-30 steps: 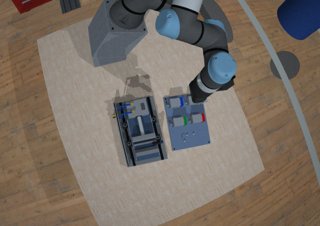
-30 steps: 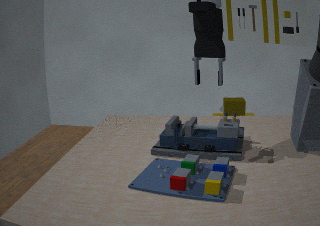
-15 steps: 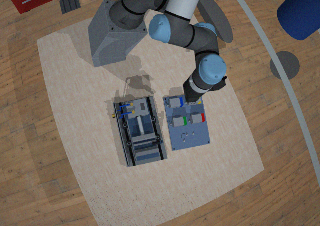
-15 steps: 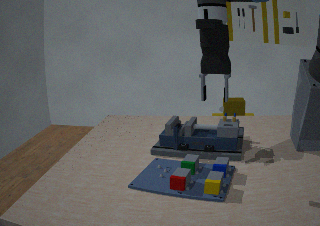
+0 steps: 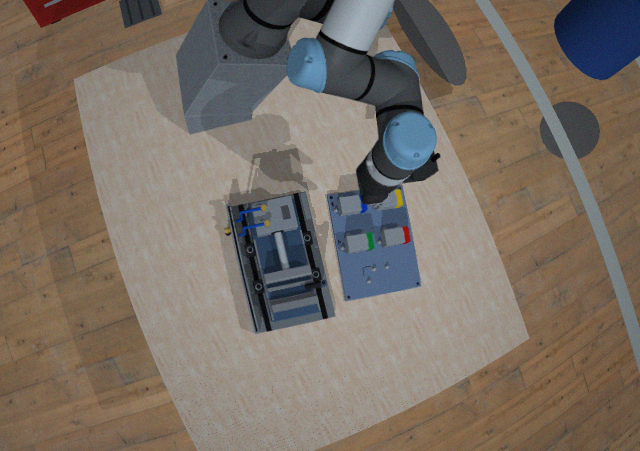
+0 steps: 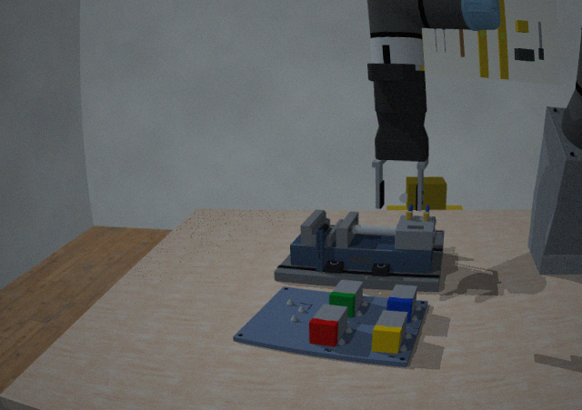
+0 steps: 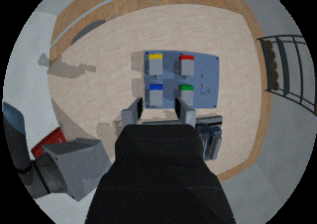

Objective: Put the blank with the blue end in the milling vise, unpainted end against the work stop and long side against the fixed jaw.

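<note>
The blank with the blue end lies on the blue plate, in the back row nearest the vise; it also shows in the overhead view and the wrist view. My gripper is open and empty, well above the plate, roughly over the blue-ended blank; in the wrist view its fingers frame that blank. The milling vise stands beside the plate, its jaws apart with nothing between them.
Blanks with green, red and yellow ends share the plate. The arm's grey base stands to the right of the vise. A yellow block stands beyond the table.
</note>
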`<state>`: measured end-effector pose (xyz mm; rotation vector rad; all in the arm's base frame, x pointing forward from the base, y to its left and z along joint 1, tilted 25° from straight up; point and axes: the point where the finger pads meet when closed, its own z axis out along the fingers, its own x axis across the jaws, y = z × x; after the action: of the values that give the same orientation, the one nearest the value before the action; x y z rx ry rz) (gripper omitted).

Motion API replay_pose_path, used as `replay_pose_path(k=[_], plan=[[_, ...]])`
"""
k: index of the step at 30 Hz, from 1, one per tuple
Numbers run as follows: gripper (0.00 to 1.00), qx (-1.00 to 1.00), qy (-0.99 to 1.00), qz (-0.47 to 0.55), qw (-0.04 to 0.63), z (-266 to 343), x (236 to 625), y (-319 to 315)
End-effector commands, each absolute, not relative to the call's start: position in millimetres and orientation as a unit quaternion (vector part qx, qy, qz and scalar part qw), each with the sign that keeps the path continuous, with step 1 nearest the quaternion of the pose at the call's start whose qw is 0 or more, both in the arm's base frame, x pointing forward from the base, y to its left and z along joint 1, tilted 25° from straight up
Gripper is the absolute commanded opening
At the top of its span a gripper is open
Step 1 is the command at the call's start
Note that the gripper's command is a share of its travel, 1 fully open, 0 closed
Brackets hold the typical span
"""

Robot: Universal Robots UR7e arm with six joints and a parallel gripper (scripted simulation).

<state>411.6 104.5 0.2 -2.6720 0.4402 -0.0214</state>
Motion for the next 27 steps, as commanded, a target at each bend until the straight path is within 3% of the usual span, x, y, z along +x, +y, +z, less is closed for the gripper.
replay_pose_path(k=[1, 6, 11, 27], plan=[[1.0, -0.964, 0.159, -0.016, 0.214, -13, 414, 108], [1.0, -0.964, 0.159, -0.016, 0.214, -13, 414, 108], [1.0, -0.964, 0.159, -0.016, 0.214, -66, 404, 123], [1.0, -0.964, 0.159, -0.014, 0.214, -80, 403, 127]])
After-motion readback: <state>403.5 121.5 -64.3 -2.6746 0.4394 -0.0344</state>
